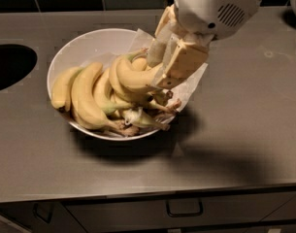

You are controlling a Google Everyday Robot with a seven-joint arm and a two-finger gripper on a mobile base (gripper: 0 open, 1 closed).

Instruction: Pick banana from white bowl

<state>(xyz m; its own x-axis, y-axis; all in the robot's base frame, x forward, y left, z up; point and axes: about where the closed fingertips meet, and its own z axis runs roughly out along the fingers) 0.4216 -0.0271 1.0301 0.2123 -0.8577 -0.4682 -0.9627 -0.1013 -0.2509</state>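
Your gripper [168, 68] hangs over the right side of the white bowl [84, 35], in the upper middle of the frame, and its 2 fingers are squeezed on the right end of 1 banana [134, 79]. That banana sits at the top of the pile, above the middle of the bowl. Part of its far end is hidden, so I cannot say for sure if it touches the fruit under it. To do this step well, lift straight up and go slow. Hold the squeeze steady but not hard, because a ripe banana is soft and can bruise or slip. The grip is at the end, not the middle, so the banana may tip down as it rises. Watch the other bananas [87, 101] lying in the left and lower part of the bowl. Their dark stems [138, 123] bunch up just under your banana and could catch on it. A sheet of white paper [192, 84] lines the bowl right behind the fingers and may drag along. The bowl stands on a grey counter [244, 130], with a dark round hole [9, 67] at the upper left and a drawer handle [184, 208] low in the frame.
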